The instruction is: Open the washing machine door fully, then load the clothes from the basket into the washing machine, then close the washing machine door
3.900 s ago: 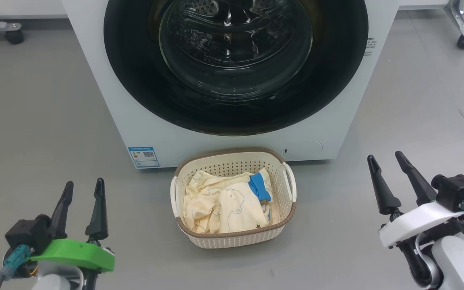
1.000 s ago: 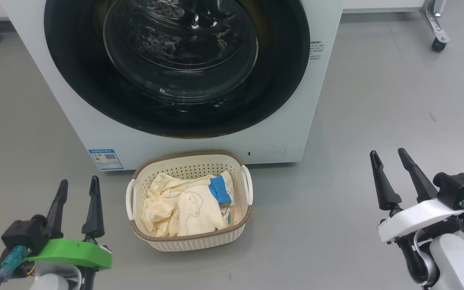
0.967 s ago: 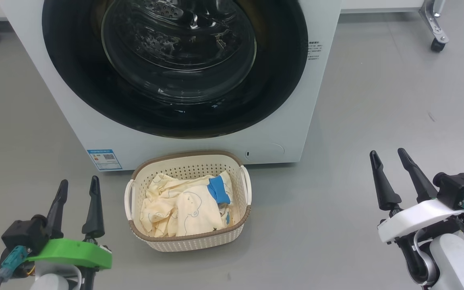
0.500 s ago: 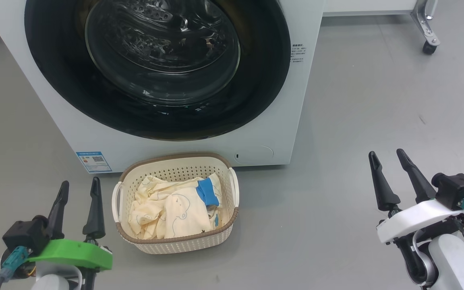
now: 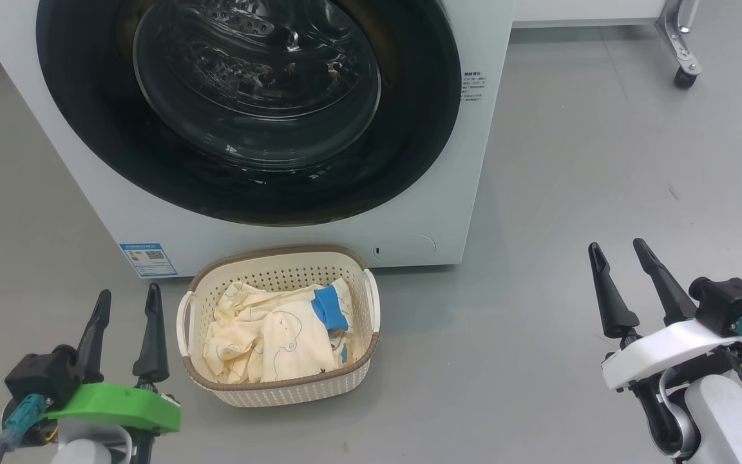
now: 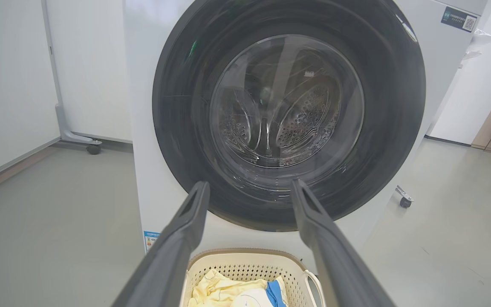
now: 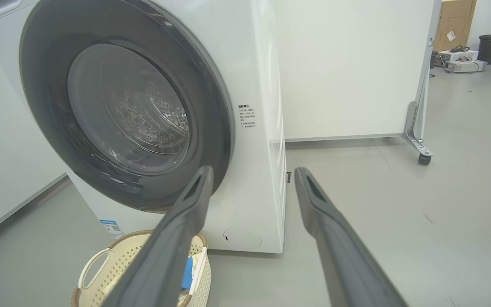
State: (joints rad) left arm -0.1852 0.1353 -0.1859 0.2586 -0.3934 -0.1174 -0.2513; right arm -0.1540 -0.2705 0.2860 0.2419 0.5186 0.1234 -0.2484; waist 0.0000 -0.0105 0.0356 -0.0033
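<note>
The washing machine (image 5: 484,148) takes up the upper left and centre of the head view, a white front-loader standing on the grey floor (image 5: 570,193). Its door (image 5: 248,187) is shut, the glossy black ring lying flush against the white front. Through the bulging glass window the perforated steel drum shows dimly. A blue sticker (image 5: 147,258) sits at the machine's lower left corner and a small round cap (image 5: 403,247) at its lower right.

The basket (image 5: 281,394) stands on the floor right in front of the machine, below the door, in the lower centre-left of the frame. Whether its back rim touches the machine's base I cannot tell. The clothes (image 5: 268,338) lie heaped inside it, pale yellow with thin outline bear drawings, and a bright blue cuff (image 5: 329,308) sits at the right side of the heap.

The left pincer (image 5: 129,291) is at the lower left of the frame, just left of the basket. It is released, its two dark fingers spread with nothing between them and the tips pointing up the frame. The right pincer (image 5: 616,245) is at the lower right, well apart from both basket and machine, also released and empty over bare floor. In the left wrist view the spread fingers frame the bottom of the door, with the basket low between them. In the right wrist view the machine's right-hand edge stands between the fingers.

A caster wheel (image 5: 684,77) on a metal leg shows at the upper right.
</note>
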